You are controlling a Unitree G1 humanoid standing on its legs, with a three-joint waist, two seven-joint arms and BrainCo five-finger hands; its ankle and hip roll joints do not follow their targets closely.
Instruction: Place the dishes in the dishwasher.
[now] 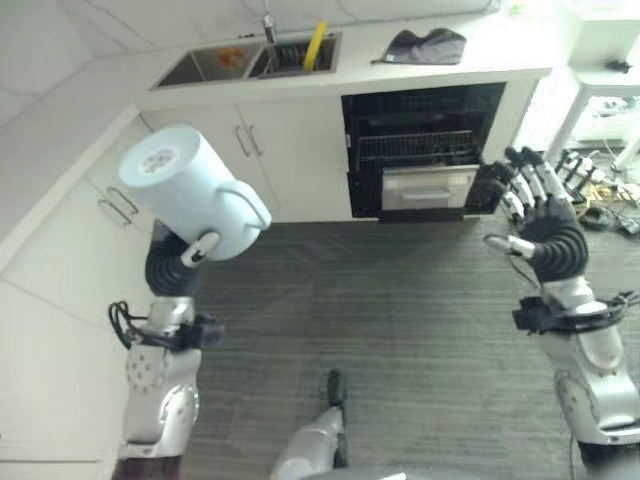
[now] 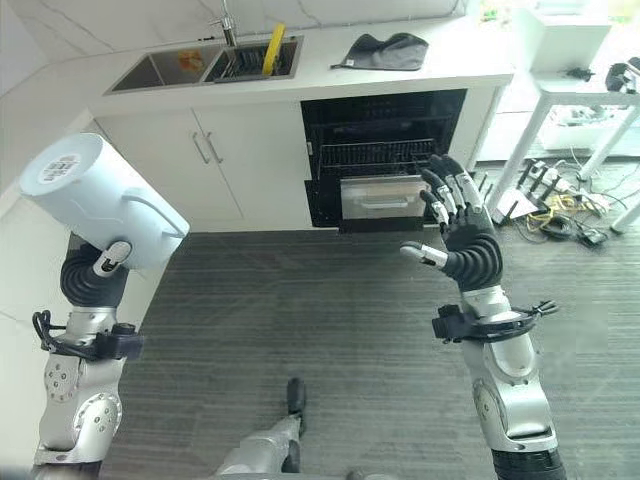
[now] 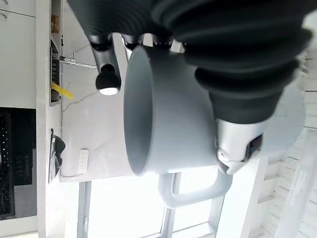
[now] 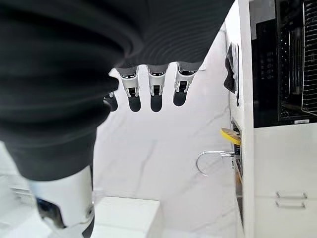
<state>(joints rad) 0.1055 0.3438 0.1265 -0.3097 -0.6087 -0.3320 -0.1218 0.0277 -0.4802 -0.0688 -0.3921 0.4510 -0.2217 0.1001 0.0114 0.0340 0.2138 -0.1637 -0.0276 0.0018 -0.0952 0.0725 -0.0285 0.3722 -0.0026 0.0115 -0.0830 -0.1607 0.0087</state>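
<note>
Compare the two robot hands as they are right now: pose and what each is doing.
The left robot hand is curled round a pale blue mug, holding it raised with its base toward the camera; the right robot hand holds nothing. The left robot hand's fingers are wrapped on the mug; the right robot hand's are spread and straight, pointing toward the open dishwasher. Both are raised above the grey floor.

Sink (image 1: 215, 65) left on counter (image 1: 480, 62), cloth (image 1: 425, 46) right, open dishwasher (image 1: 420, 150) below the cloth.
</note>
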